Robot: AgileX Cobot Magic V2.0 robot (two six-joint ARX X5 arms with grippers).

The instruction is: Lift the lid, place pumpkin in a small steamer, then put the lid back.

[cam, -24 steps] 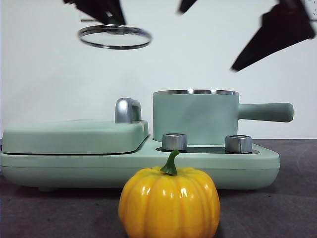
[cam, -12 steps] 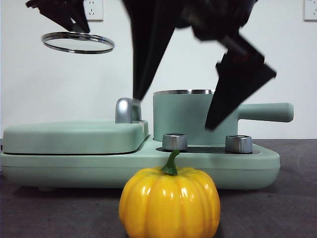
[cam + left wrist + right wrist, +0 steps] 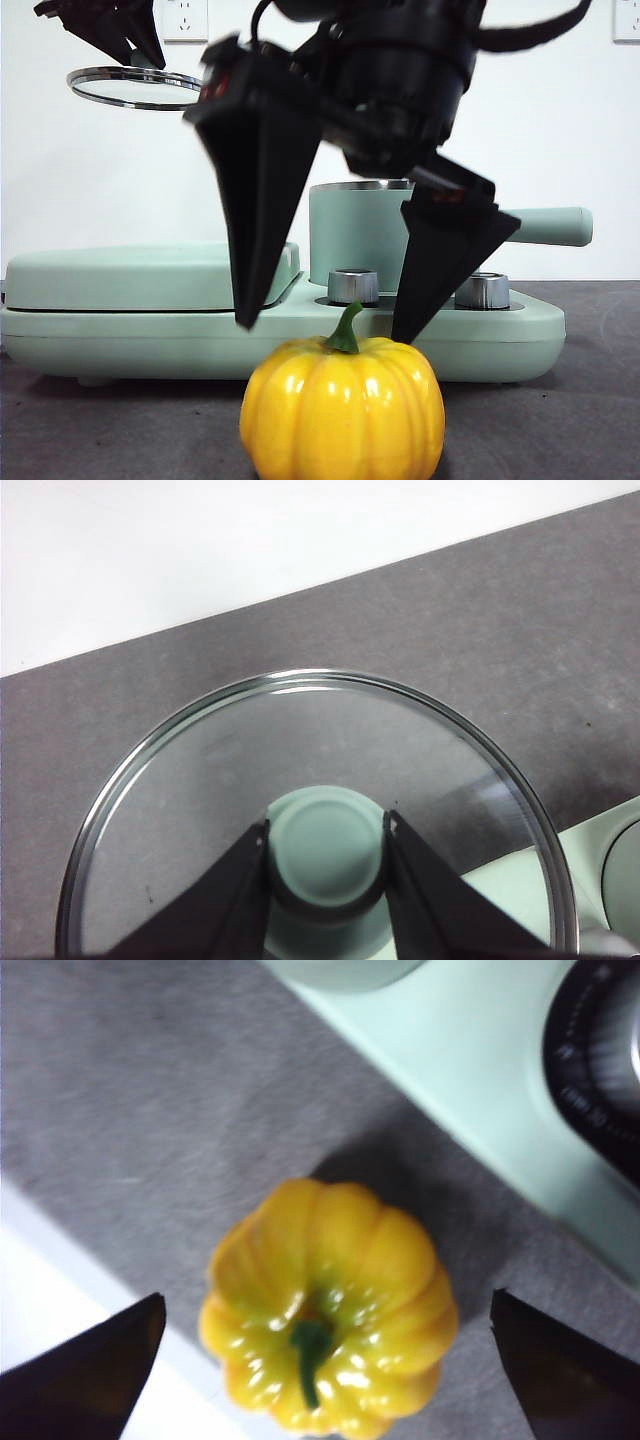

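Note:
My left gripper (image 3: 125, 35) is shut on the mint-green knob (image 3: 326, 845) of the glass lid (image 3: 135, 87) and holds it high at the far left, well clear of the pot. The small steamer (image 3: 375, 240), a mint-green pot with a long side handle, stands open on its base. The yellow-orange pumpkin (image 3: 343, 408) sits on the dark table in front. My right gripper (image 3: 325, 325) is open wide and hangs just above the pumpkin (image 3: 330, 1305), one jaw on each side of it, not touching.
The wide flat griddle cover (image 3: 150, 275) with its steel handle lies left of the pot on the same mint-green appliance (image 3: 500, 345). Two steel dials (image 3: 352, 286) sit at the pot's foot. A white wall stands behind.
My right gripper has come down from the upper right to just above the pumpkin, jaws spread. My left gripper has carried the lid further left.

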